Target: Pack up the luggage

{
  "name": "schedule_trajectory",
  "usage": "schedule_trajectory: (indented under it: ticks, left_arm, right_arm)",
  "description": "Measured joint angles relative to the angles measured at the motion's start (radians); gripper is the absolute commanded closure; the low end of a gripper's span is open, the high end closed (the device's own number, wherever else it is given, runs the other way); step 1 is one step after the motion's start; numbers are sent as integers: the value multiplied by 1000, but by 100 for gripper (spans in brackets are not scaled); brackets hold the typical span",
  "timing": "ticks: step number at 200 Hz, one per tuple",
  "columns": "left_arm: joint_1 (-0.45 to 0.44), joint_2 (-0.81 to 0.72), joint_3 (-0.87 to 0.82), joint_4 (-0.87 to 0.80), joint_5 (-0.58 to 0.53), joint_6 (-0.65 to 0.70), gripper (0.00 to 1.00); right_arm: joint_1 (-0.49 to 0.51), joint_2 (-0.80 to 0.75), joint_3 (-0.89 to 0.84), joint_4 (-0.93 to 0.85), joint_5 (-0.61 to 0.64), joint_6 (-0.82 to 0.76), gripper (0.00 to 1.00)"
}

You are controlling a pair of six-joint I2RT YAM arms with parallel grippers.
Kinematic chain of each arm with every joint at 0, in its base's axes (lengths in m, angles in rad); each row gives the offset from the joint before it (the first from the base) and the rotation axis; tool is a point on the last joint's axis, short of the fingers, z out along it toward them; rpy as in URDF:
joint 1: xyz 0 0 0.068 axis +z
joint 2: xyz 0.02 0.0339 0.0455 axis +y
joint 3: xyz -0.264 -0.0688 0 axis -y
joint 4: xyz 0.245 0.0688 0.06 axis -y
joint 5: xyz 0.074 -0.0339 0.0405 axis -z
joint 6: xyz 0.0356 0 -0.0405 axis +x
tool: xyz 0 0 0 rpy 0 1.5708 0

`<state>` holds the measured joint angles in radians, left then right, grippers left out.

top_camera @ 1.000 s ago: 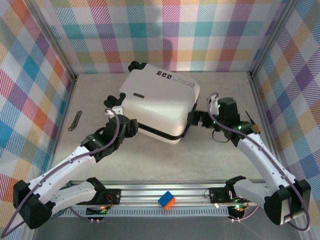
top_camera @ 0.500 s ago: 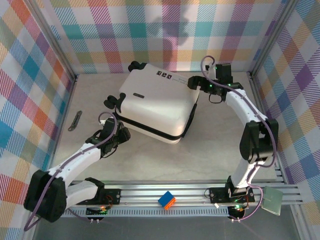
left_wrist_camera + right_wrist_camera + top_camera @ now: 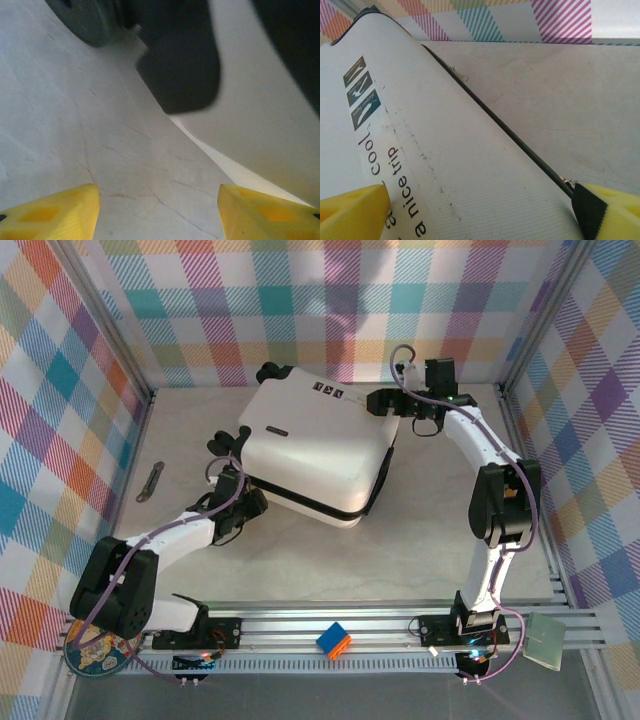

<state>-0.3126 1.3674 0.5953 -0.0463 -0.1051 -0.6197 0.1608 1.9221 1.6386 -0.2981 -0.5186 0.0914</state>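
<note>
White luggage [image 3: 315,455] with a black zipper seam, black wheels and dark printed lettering stands out against a pale grey bench [image 3: 430,540] veined like marble. The walls [image 3: 300,300] wear a pastel plaid of pink, teal, orange, yellow and purple. The white-and-black left arm [image 3: 170,535] and right arm [image 3: 478,445] end in a yellow-tipped left gripper [image 3: 159,207] and right gripper [image 3: 480,210]. A cube [image 3: 334,640] shows blue and orange.

Left wrist view: dark shape [image 3: 180,65] up top, badly blurred and cut by the frame edge; can't name it.
Right wrist view: luggage [image 3: 470,175] runs off left and bottom. Its printed line [image 3: 402,187] sits partly behind a yellow fingertip [image 3: 350,212]; only "cool" and "nice trip" legible.
Top view: thin dark item [image 3: 152,482] on the desk [image 3: 300,560], too small to identify.
</note>
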Motion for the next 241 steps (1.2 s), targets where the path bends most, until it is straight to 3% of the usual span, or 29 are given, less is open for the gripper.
schedule_trajectory:
  ticks: [29,83,122,146,164,187,213,241]
  left_arm:
    - [98,77,33,6,20,26,37]
    - [225,290,223,-16,137,39,43]
    - [249,360,333,-120,165,25,42]
    - [251,398,406,-201,175,26,42]
    - [250,438,472,-240,192,29,38]
    - [245,513,562,-137,214,53,37]
    - [241,513,602,-103,204,85,36]
    - [241,455,560,-110,185,106,33]
  right_arm:
    - [-14,-73,-132,77,-43,-23,10]
    - [24,-410,-556,213,-39,-1,13]
    - [235,-746,-880,325,185,124,12]
    - [381,-952,-1042,320,222,188,9]
    - [438,-1041,-1077,250,232,214,5]
    - [440,-1085,-1064,156,317,227,3]
    - [410,-1064,-1003,65,375,245,1]
    - [308,-998,-949,43,324,262,0]
